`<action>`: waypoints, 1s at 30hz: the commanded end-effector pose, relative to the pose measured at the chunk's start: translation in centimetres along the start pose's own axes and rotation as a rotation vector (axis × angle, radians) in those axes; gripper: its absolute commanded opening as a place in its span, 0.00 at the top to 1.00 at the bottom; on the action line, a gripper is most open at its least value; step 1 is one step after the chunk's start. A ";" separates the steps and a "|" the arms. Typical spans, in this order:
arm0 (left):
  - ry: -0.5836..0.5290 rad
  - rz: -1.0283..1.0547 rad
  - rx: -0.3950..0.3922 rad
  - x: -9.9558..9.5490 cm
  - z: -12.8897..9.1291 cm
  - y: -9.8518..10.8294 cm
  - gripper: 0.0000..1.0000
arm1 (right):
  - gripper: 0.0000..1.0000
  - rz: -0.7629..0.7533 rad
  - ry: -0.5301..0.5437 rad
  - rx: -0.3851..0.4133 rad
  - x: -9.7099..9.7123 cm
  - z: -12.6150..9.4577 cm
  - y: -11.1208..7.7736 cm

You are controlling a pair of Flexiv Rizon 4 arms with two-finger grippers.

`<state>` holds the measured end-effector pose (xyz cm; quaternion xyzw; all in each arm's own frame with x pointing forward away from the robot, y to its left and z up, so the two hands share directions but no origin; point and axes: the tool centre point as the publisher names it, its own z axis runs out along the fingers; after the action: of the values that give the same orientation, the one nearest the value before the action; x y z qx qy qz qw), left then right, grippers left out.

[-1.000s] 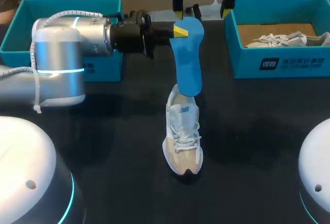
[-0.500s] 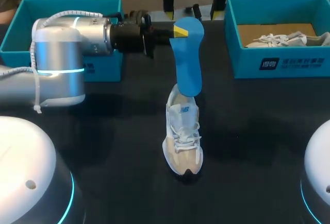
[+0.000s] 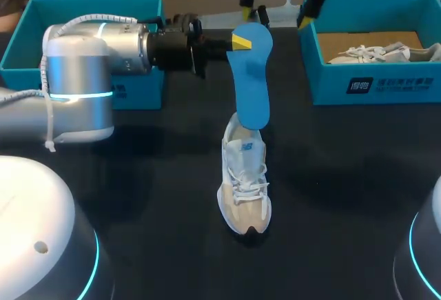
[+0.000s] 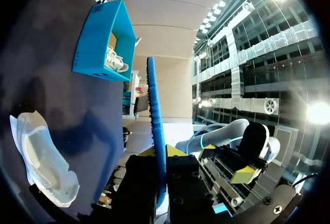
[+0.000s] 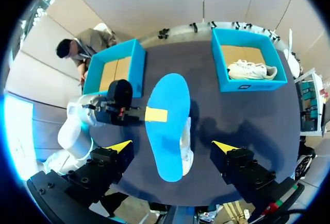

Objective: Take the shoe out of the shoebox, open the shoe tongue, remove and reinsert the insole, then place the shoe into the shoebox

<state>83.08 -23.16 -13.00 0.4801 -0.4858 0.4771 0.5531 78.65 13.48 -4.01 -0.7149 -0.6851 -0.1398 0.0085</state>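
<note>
Left arm [image 3: 76, 72] comes in from left, wrist level, pointing toward middle. Left gripper [image 3: 236, 41] grips blue insole [image 3: 249, 83] near its far end; one yellow tip flat on upper face, other finger hidden beneath. Insole is held about level, near end in the air above heel of shoe [image 3: 244, 183]. Shoe white and beige, sole down on black table [image 3: 344, 176], toe toward camera. Right gripper [image 3: 275, 16] hangs over far table edge behind insole, fingers spread wide, touching nothing. Teal shoebox [image 3: 372, 83] at right holds second shoe [image 3: 382, 53]. Second teal box [image 3: 27, 34] at left, partly behind left arm.
</note>
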 end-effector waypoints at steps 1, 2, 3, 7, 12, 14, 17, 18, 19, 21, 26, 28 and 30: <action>-0.001 0.000 0.001 0.0 0.0 0.1 1.00 | 0.00 0.022 0.226 -0.008 -2.8 0.1 -0.2; -0.001 0.000 0.001 0.0 0.0 0.1 1.00 | 0.00 0.017 0.250 0.003 -3.0 0.2 -0.2; -0.001 0.000 0.001 0.0 0.0 0.1 1.00 | 0.00 0.019 0.261 0.006 -3.2 0.2 -0.2; -0.001 0.000 0.001 0.0 0.0 0.1 1.00 | 0.00 0.023 0.364 0.011 -4.2 0.3 -0.2; -0.001 0.000 0.001 0.0 0.0 0.1 1.00 | 0.00 0.016 0.449 0.021 -5.2 0.2 0.0; -0.001 0.000 0.001 0.0 0.0 0.1 1.00 | 0.00 0.011 0.513 0.019 -5.5 0.3 0.0; -0.001 0.000 0.001 0.0 0.0 0.1 1.00 | 0.00 0.008 0.609 0.015 -6.0 0.4 0.2; -0.001 0.000 0.001 0.0 0.0 0.1 1.00 | 0.00 0.008 0.633 0.017 -6.2 0.4 0.2; -0.001 0.000 0.001 0.0 0.0 0.1 1.00 | 0.00 -0.004 0.668 0.021 -6.4 0.5 0.2; -0.001 0.000 0.001 0.0 0.0 0.1 1.00 | 0.00 0.011 0.699 0.018 -6.8 0.5 0.2; -0.001 0.000 0.001 0.0 0.0 0.1 1.00 | 0.00 0.023 0.758 0.010 -7.8 0.7 0.2; -0.001 0.000 0.001 0.0 0.0 0.1 1.00 | 0.00 0.028 0.794 0.011 -8.2 0.8 0.2; -0.001 0.000 0.001 0.0 0.0 0.1 1.00 | 0.00 0.028 0.827 0.010 -8.6 0.9 0.2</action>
<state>83.08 -23.15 -13.01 0.4801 -0.4858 0.4771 0.5530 79.21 5.88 -6.01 -0.6694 -0.6568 -0.2970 0.1795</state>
